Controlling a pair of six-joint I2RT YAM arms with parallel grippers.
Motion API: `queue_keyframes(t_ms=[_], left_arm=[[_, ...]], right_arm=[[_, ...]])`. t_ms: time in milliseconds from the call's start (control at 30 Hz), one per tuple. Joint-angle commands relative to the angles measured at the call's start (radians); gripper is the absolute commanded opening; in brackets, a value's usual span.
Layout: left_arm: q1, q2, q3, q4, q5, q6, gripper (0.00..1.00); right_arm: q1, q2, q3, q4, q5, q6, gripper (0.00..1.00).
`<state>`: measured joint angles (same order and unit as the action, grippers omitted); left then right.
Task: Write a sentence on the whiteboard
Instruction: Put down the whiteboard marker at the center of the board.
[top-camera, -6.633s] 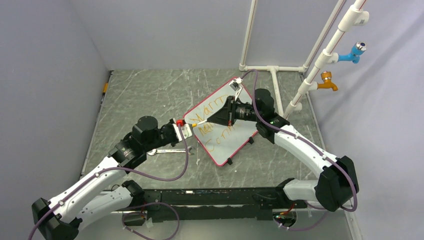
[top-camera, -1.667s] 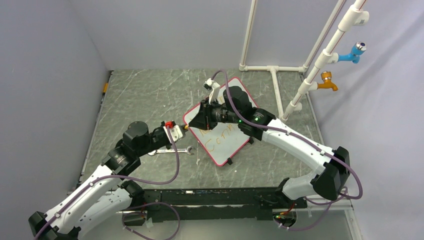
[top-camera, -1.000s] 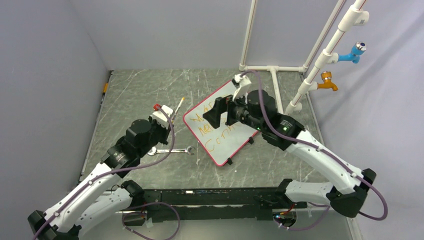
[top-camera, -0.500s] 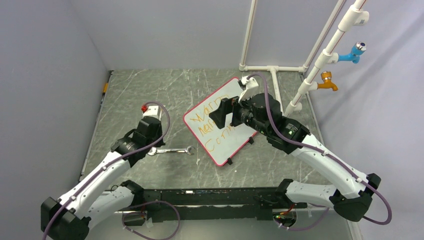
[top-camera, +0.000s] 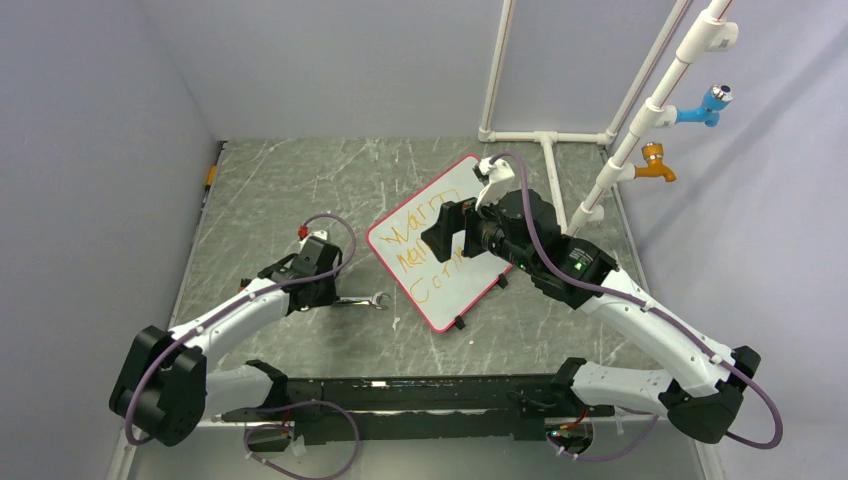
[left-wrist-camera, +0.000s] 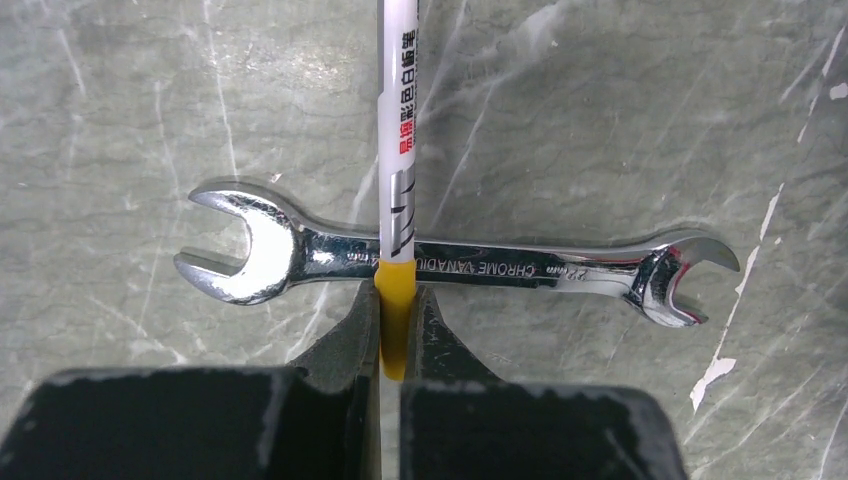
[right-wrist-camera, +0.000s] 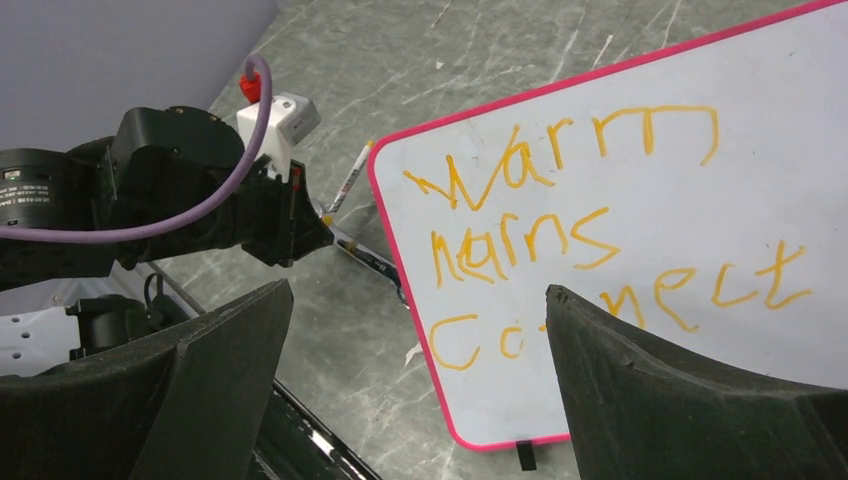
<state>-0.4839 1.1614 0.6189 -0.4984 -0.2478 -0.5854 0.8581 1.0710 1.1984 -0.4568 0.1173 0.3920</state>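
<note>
Clamping the yellow end of a white marker (left-wrist-camera: 398, 120), the left end effector (left-wrist-camera: 397, 310) hangs over a chrome wrench (left-wrist-camera: 520, 268) on the counter (top-camera: 270, 190). Beyond, the whiteboard (top-camera: 452, 292) lies skewed mid-counter: white face, pink rim, black edge clips, three lines of orange writing (right-wrist-camera: 560, 240). Above its far half, the right end effector (right-wrist-camera: 417, 300) is spread wide apart, empty.

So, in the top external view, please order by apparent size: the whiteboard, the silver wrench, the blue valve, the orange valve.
1. Flat white whiteboard with pink rim: largest.
2. Silver metal wrench: partly hidden by the left arm, so rank unsure.
3. Blue plastic valve and orange plastic valve: alike, so unranked.
</note>
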Motion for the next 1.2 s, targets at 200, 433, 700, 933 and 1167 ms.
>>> queue_keyframes(t_ms=[200,433,700,933,1167], left_arm=[[0.004,0.065,0.004,0.067,0.007,-0.027,0.15],[0.006,0.066,0.002,0.066,-0.006,-0.026,0.39],[0.005,0.013,0.02,0.028,-0.038,-0.009,0.71],[0.006,-0.113,0.09,-0.038,-0.054,0.054,0.99],[0.005,-0.242,0.246,-0.147,-0.128,0.201,0.99]], right_arm=[[0.0,-0.011,-0.011,0.007,0.03,-0.026,0.99],[-0.001,-0.008,-0.017,0.006,0.038,-0.028,0.99],[0.0,0.0,-0.005,-0.004,0.042,-0.036,0.99],[-0.001,-0.021,-0.036,0.032,0.032,-0.03,0.99],[0.0,-0.051,-0.061,0.078,0.028,-0.036,0.99]])
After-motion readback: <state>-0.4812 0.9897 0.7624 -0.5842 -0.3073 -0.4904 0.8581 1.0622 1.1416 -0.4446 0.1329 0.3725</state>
